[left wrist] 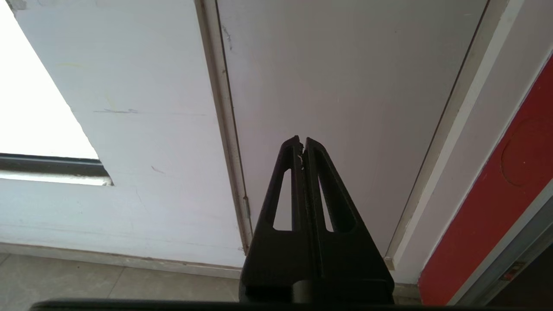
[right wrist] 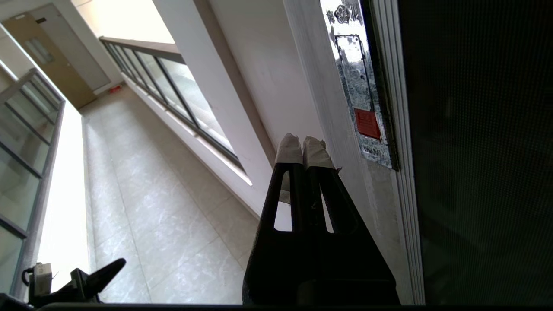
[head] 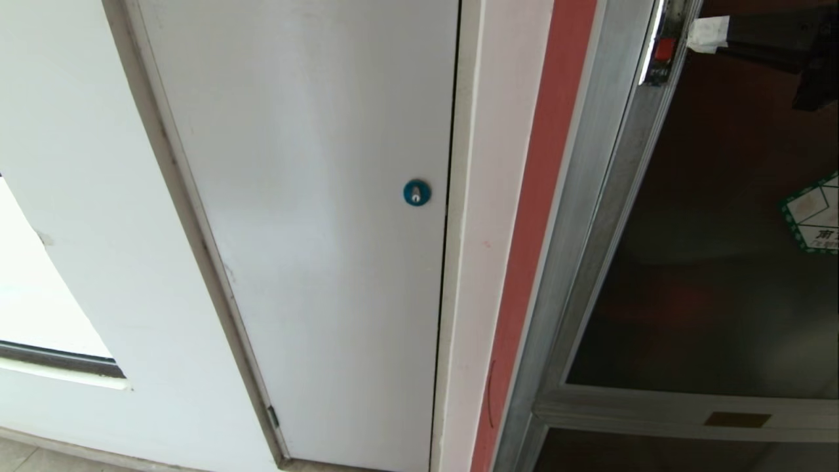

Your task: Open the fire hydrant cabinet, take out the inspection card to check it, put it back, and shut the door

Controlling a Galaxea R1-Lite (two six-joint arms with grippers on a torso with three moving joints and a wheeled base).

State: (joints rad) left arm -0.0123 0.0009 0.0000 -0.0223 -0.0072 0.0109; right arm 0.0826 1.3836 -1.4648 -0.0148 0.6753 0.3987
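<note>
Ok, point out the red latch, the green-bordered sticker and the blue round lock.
red latch (head: 664, 49): head view, on its red face.
green-bordered sticker (head: 815, 213): head view, on its white middle.
blue round lock (head: 417, 193): head view, on its blue disc.

The door (head: 708, 262) runs off the right edge, its sticker (head: 813, 213) cut; dark glass hides the inside.

Door (head: 708, 262) shut against cabinet frame (head: 590, 216) — no gap; corridor floor (right wrist: 164, 207) open.
</note>
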